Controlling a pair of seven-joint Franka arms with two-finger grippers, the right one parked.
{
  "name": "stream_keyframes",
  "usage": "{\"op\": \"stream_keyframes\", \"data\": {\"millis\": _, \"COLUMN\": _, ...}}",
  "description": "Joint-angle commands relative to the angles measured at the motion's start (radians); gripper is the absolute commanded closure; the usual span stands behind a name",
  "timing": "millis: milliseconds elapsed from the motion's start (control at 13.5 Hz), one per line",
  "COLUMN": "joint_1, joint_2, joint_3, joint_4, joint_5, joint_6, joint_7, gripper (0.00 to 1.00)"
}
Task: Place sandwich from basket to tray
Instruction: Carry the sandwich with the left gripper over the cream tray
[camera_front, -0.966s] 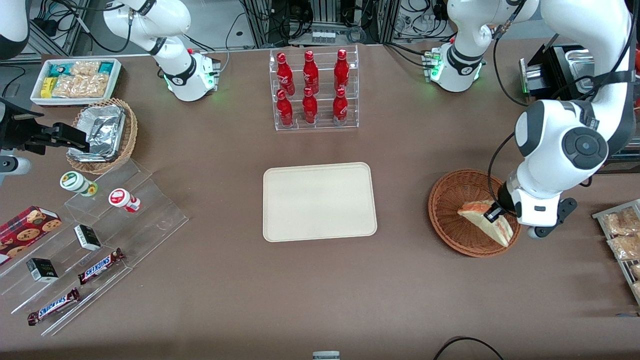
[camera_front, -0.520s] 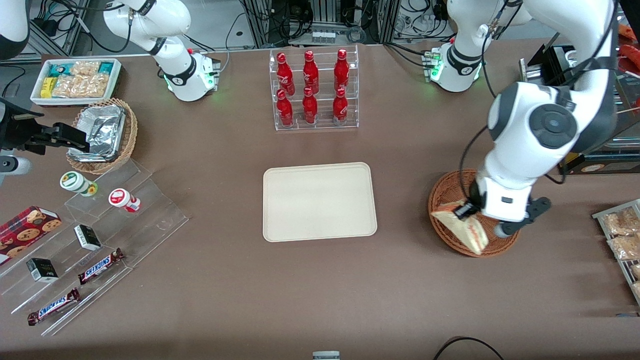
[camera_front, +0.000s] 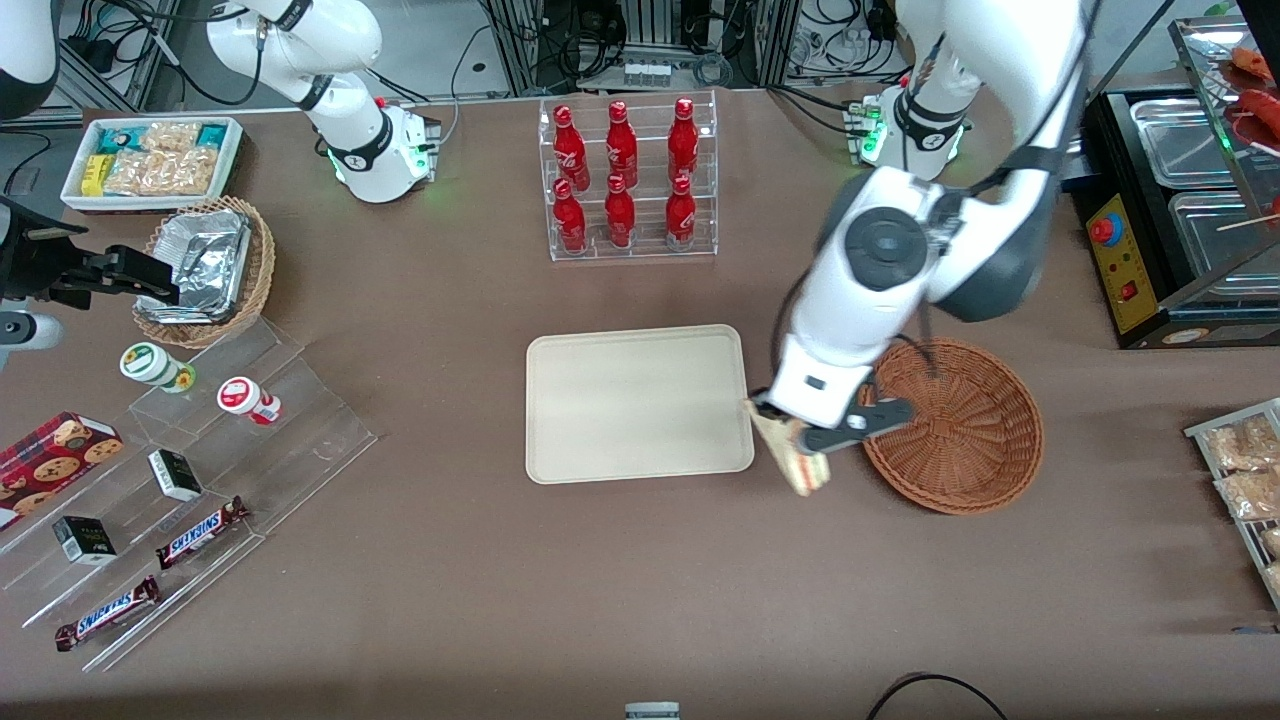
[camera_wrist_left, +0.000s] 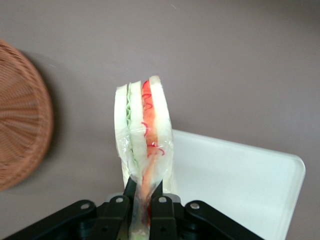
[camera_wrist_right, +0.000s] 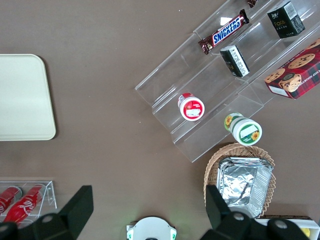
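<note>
My left gripper is shut on the clear-wrapped sandwich and holds it in the air between the cream tray and the reddish-brown wicker basket. The sandwich hangs just off the tray's edge that faces the basket. In the left wrist view the gripper pinches the sandwich by its narrow end, showing white bread with green and red layers. The tray's corner and the basket's rim show beside it. The basket holds nothing. The tray also shows in the right wrist view.
A clear rack of red bottles stands farther from the camera than the tray. Toward the parked arm's end are a foil-filled wicker basket, a white snack bin and clear steps with snacks. A snack rack lies at the working arm's end.
My left gripper lifted the sandwich out of the basket and carried it toward the tray. The basket now holds nothing.
</note>
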Motion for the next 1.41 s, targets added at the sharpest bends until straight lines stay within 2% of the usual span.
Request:
{"op": "stream_keyframes", "data": {"millis": 0, "joint_1": -0.091, "joint_2": 0.077, "joint_3": 0.015, "joint_4": 0.079, "joint_5": -0.010, "joint_6": -0.021, "joint_7": -0.011, "gripper": 1.00}}
{"op": "stream_keyframes", "data": {"millis": 669, "joint_1": -0.253, "joint_2": 0.226, "joint_3": -0.019, "joint_4": 0.091, "joint_5": -0.007, "joint_6": 0.005, "joint_7": 0.002, "gripper": 1.00}}
{"op": "stream_keyframes", "data": {"millis": 966, "joint_1": -0.286, "joint_2": 0.269, "joint_3": -0.019, "joint_4": 0.093, "joint_5": -0.004, "joint_6": 0.090, "joint_7": 0.006, "gripper": 1.00}}
{"op": "stream_keyframes", "data": {"millis": 1338, "joint_1": -0.293, "joint_2": 0.295, "joint_3": -0.019, "joint_4": 0.091, "joint_5": 0.005, "joint_6": 0.094, "joint_7": 0.026, "gripper": 1.00}}
